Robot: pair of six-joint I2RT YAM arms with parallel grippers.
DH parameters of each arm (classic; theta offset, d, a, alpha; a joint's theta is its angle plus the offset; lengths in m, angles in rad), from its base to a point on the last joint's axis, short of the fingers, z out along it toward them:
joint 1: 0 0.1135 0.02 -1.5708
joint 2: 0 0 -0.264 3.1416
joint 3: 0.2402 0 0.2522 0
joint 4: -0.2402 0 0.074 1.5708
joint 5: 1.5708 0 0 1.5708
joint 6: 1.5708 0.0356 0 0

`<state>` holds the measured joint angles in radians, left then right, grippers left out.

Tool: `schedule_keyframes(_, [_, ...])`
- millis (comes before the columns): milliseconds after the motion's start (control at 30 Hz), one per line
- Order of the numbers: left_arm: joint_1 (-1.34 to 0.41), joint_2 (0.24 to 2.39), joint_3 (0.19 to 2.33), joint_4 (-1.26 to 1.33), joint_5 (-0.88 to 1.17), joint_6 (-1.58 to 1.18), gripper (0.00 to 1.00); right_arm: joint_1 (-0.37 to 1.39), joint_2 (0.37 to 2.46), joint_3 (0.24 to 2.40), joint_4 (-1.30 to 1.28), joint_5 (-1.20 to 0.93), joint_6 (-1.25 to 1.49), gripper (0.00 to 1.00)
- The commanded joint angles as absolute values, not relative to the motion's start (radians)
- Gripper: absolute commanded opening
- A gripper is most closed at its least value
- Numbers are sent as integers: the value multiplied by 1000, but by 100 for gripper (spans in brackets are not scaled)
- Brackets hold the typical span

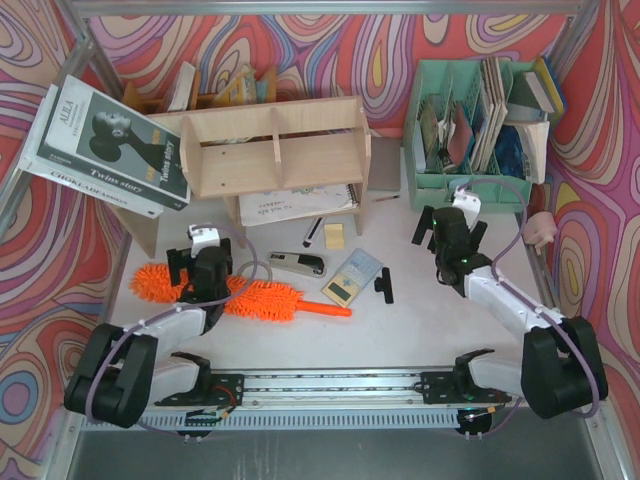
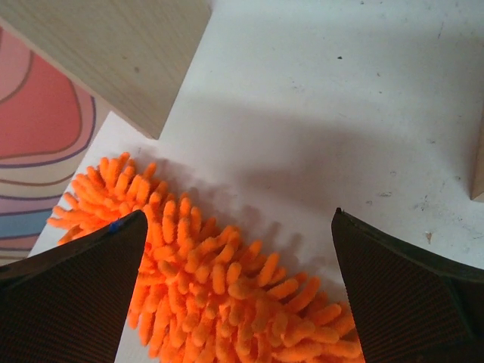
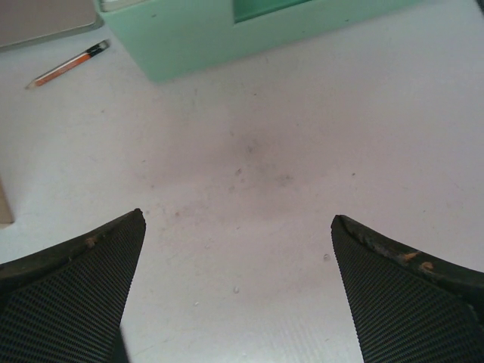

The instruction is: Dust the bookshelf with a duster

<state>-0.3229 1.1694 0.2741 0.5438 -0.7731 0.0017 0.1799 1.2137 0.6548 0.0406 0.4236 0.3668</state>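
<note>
Left wrist view: duster lies beneath the wide-spread jaws, leftward.

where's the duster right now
Top view, left side: the duster lies flat on the table in front of the bookshelf, its fluffy head under the open left gripper, handle pointing right.

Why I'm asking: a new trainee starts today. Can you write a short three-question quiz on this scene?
1. True or false: the left gripper is shut on the duster.
2. Which thing is the right gripper nearest? A bookshelf, B green organiser, C duster.
3. Fill in: the duster's handle is coloured ___.
Key: 1 false, its jaws stand open above the fluffy head; 2 B; 3 orange.
</note>
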Motion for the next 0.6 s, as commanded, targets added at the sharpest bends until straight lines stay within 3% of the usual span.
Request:
schedule_keyframes(0, [-270,1214,244,776,-644,63,98,149,1249,604,232,492,277,99])
schedule_keyframes(500, [-83,1281,238,904,-317,-20,98,107,1494,440,789,391,113,99])
schedule_keyframes(567, [-65,1356,211,1041,-278,-49,98,100,1541,434,856,376,91,99])
